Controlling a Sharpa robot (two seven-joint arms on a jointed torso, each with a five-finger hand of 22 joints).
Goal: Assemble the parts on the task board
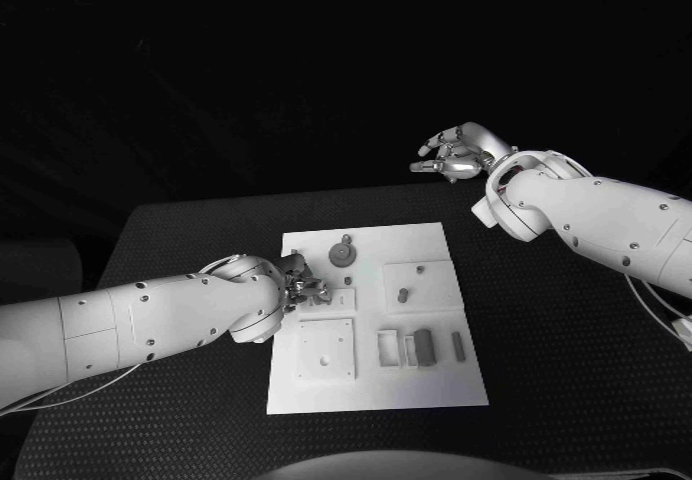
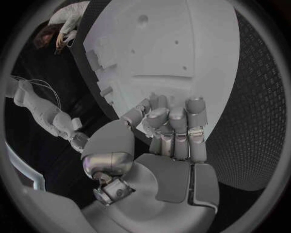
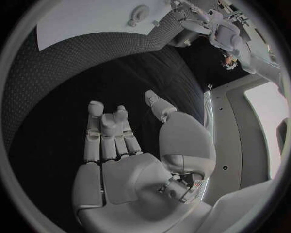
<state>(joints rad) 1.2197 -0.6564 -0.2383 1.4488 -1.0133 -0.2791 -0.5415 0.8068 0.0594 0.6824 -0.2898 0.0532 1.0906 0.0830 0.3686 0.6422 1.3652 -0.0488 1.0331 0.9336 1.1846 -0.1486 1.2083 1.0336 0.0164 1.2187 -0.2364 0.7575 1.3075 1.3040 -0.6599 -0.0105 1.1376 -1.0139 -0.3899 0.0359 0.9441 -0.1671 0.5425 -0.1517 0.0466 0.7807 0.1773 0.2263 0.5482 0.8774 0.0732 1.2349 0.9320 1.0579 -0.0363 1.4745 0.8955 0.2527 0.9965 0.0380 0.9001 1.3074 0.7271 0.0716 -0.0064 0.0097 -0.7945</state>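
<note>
The white task board (image 1: 378, 390) lies in the middle of the black table. On it are a round grey part (image 1: 342, 250), a small peg-like part (image 1: 402, 295) and upright block parts (image 1: 421, 347). My left hand (image 1: 304, 289) hangs over the board's left edge with its fingers (image 2: 172, 125) curled in. Whether it holds a part is hidden. My right hand (image 1: 453, 156) is raised beyond the table's far right side, fingers apart and holding nothing. In the right wrist view its palm (image 3: 130, 160) is bare, and the board (image 3: 85, 22) and the round part (image 3: 140, 13) lie far off.
A square raised plate (image 1: 326, 350) sits at the board's near left and a thin bar (image 1: 459, 345) at its right. In the left wrist view, recesses and small holes mark the board (image 2: 182, 48). Black textured table (image 1: 577, 380) surrounds the board.
</note>
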